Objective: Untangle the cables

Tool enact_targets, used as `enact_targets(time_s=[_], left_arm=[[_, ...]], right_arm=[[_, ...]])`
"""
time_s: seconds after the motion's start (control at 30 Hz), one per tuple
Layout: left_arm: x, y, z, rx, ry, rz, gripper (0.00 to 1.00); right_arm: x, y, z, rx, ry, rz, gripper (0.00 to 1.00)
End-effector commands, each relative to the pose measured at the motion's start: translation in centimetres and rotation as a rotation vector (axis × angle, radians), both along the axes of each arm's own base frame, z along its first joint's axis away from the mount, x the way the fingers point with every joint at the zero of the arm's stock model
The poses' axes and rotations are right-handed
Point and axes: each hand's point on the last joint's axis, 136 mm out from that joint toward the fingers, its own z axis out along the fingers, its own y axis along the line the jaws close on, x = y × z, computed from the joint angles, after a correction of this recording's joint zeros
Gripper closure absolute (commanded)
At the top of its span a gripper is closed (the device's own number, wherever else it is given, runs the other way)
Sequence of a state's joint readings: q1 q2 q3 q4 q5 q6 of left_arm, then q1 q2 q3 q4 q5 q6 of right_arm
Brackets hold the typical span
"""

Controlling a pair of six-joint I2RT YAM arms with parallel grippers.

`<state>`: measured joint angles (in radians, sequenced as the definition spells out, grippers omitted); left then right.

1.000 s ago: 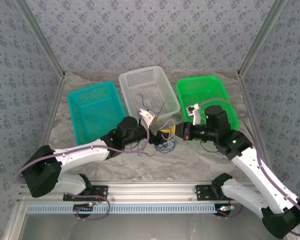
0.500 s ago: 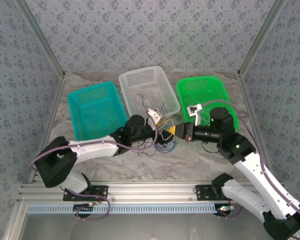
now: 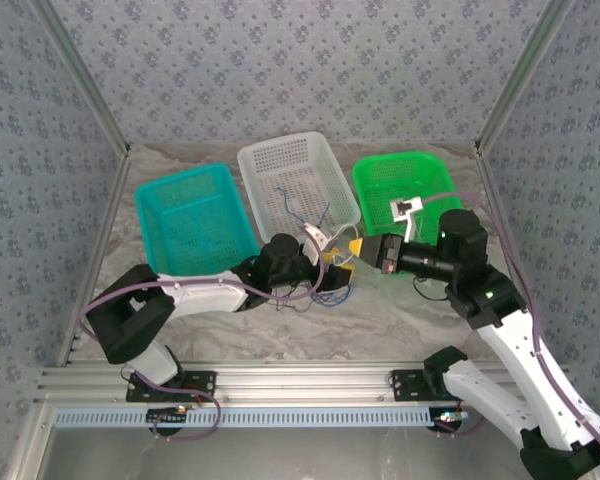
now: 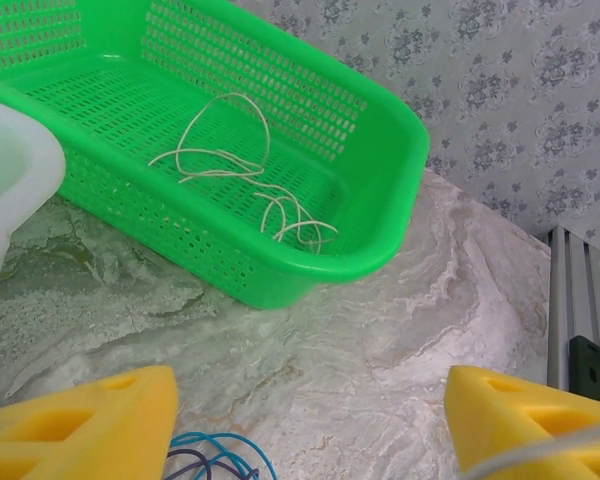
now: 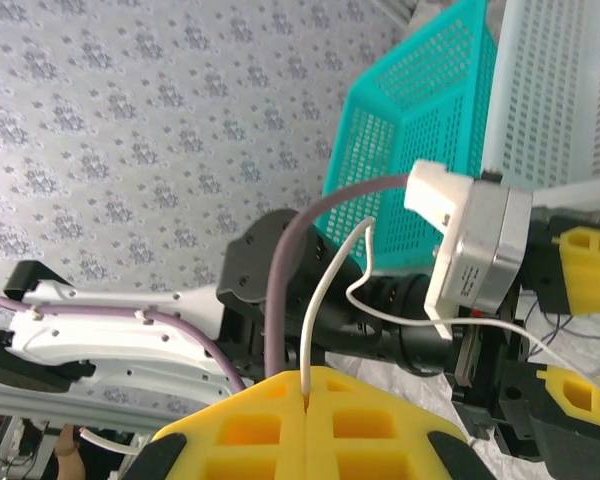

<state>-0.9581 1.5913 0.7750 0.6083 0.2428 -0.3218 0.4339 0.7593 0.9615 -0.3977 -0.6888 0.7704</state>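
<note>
So my right gripper (image 5: 307, 400) had its jaws squeezed together on a thin white cable (image 5: 313, 310), which ran up out of the seam and looped off right. The left arm (image 5: 120, 335) sat just beyond, with the teal basket (image 5: 420, 130) and white basket (image 5: 560, 90) behind it.

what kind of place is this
Probably a robot lab test cell: two arms bolted to a metal rail, patterned backdrop walls, and plastic baskets on a table.
</note>
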Motion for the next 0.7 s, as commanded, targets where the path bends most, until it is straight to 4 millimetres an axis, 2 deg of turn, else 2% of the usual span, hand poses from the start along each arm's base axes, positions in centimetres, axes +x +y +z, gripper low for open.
enact_targets(time_s=[0.0,0.1,0.23,0.53,0.6,0.67], left_arm=[[-0.2,0.2,-0.9,0.002,0.006,0.014,0.37],[0.1,0.8,-1.8,0.028,0.013,0.041,0.56],[0.1,1.0,-2.8,0.049,0.033,0.056,0.74],[0.5,1.9,-5.3,0.115,0.078,0.129,0.79],[0.5,1.9,-4.9,0.119,0.061,0.146,0.82],[0.3,1.8,-4.1,0.117,0.024,0.151,0.88]], right_arm=[[-0.7,-0.8,2.1,0.016,-0.042,0.007,1.0],[-0.4,-1.5,2.5,0.017,-0.041,-0.01,1.0],[0.0,-2.2,2.8,0.015,-0.035,-0.035,1.0],[1.7,-4.4,3.1,0.006,-0.024,-0.128,1.0],[2.1,-4.7,2.7,0.0,-0.01,-0.146,1.0],[2.6,-5.0,1.6,-0.013,0.019,-0.171,1.0]])
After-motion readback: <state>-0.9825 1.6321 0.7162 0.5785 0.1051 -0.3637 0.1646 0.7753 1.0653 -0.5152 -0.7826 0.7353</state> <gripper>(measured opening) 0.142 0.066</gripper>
